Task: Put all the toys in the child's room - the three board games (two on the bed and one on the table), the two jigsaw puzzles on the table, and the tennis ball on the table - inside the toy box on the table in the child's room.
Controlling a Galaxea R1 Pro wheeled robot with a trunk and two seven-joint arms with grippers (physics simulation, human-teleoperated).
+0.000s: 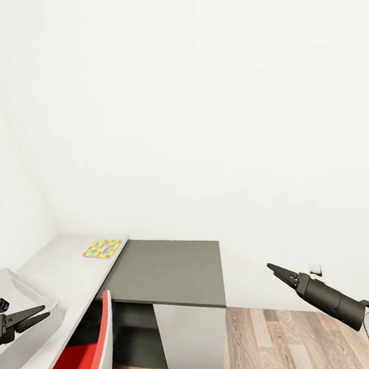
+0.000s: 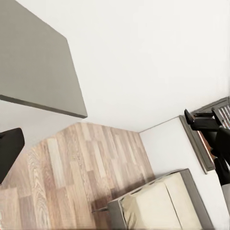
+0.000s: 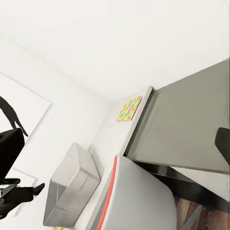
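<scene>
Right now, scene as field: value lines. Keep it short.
jigsaw puzzle: one, flat on the table at its far end
toy box: grey bin at the table's near end
dark cabinet top: beside the table, nothing on it
chair: red seat, tucked at the table
left gripper: over the toy box, holding nothing
right gripper: open, over the floor
bed: seen in left wrist view
</scene>
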